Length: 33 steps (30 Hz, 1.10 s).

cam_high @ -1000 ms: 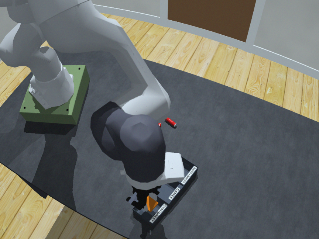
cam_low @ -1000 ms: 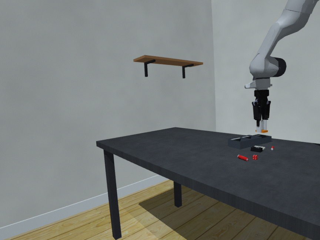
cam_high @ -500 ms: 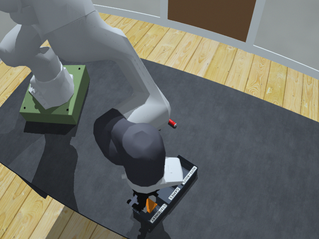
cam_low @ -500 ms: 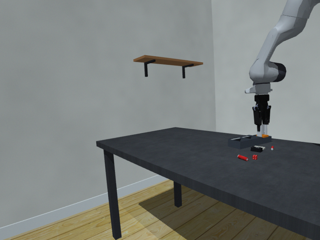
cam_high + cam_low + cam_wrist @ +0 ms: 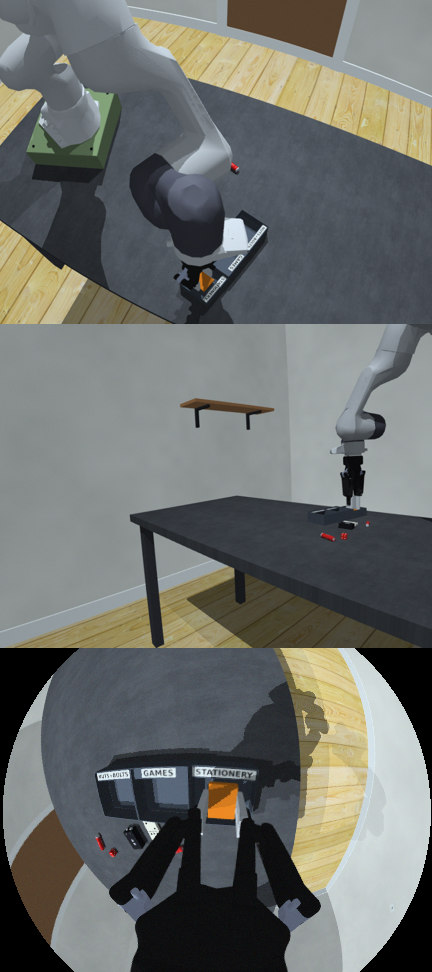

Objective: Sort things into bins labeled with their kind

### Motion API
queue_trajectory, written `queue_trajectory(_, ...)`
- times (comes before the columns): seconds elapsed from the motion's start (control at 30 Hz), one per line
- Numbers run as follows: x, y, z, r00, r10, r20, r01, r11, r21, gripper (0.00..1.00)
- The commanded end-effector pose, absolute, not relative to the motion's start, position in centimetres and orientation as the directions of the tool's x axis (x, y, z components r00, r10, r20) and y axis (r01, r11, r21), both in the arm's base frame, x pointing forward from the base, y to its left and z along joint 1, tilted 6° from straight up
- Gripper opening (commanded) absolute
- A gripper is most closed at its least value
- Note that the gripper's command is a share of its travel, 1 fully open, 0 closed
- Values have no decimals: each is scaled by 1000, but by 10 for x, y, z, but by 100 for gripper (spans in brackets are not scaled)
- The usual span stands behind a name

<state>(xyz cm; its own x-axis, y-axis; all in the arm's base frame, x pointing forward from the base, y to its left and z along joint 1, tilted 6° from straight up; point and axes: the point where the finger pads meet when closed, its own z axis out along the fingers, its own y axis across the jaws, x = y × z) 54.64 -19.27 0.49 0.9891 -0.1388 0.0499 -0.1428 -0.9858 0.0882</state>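
My gripper (image 5: 201, 277) (image 5: 353, 505) (image 5: 222, 799) is shut on a flat orange block (image 5: 205, 281) (image 5: 355, 509) (image 5: 222, 801). It holds the block flat at the mouth of the STATIONERY bin (image 5: 213, 289) (image 5: 224, 773), the end one of three joined dark bins (image 5: 324, 517). The GAMES bin (image 5: 235, 262) (image 5: 159, 773) is in the middle and the NUTS+BOLTS bin (image 5: 257, 237) (image 5: 114, 776) is at the other end. A red cylinder (image 5: 234, 168) (image 5: 327, 536) (image 5: 99, 841), a red die (image 5: 343, 536) (image 5: 112, 852), a black box (image 5: 348, 524) (image 5: 135, 836) and a small red-and-white piece (image 5: 367, 523) lie on the table beside the bins.
The bins stand near the edge of the dark table (image 5: 314, 174) (image 5: 244, 533). The arm's green base (image 5: 69, 153) is at the table's other side. My arm hides most of the loose things in the top view. A wall shelf (image 5: 226, 407) hangs far off.
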Motion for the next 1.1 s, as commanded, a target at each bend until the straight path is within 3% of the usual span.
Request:
queue_trajectory(0.0,551,-193,6,989,-134,59,-139,-986,88,21)
queue_trajectory(0.33,550,-193,6,989,-134,59,-139,-986,88,21)
queue_trajectory(0.37,550,-193,6,989,-134,59,-139,-986,88,28)
queue_trajectory(1.07,550,-193,11,989,-134,59,-139,-986,88,28)
